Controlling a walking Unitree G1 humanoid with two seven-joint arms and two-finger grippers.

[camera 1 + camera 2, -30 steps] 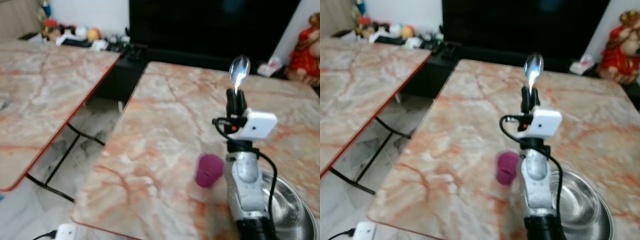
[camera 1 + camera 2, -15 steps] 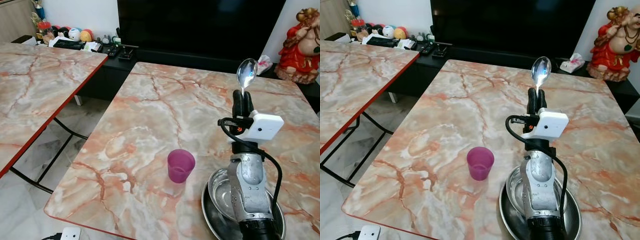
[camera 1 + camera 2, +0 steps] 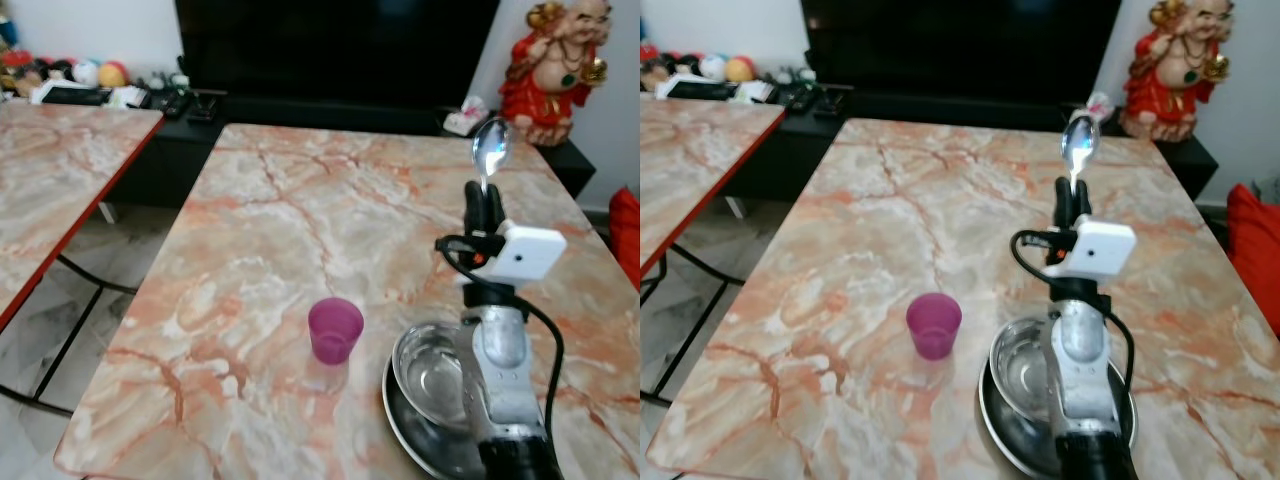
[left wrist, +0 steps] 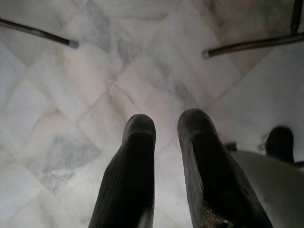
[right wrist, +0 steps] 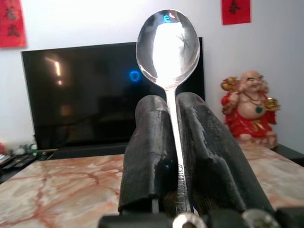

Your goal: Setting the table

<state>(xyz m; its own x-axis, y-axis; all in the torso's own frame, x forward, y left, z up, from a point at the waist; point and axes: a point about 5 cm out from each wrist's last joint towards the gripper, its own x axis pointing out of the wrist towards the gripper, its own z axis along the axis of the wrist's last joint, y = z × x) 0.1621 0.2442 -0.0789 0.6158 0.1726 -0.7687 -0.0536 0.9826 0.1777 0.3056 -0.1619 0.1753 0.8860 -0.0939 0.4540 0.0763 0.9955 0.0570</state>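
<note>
The right arm stands raised over the desk (image 3: 300,230), forearm nearer level, wrist camera facing outward. The right gripper (image 3: 484,205) points forward, tilted slightly up, jaws clamped on a spoon (image 3: 489,150) handle. The left gripper (image 4: 166,128) hangs toward the floor, jaws slightly parted.

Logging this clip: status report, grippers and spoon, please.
Right gripper shut on spoon, held pointing forward, tilted slightly up, above the marble table. Left gripper idle, hanging over the floor. Steel bowl on plate and purple cup set; nothing in the way.
</note>
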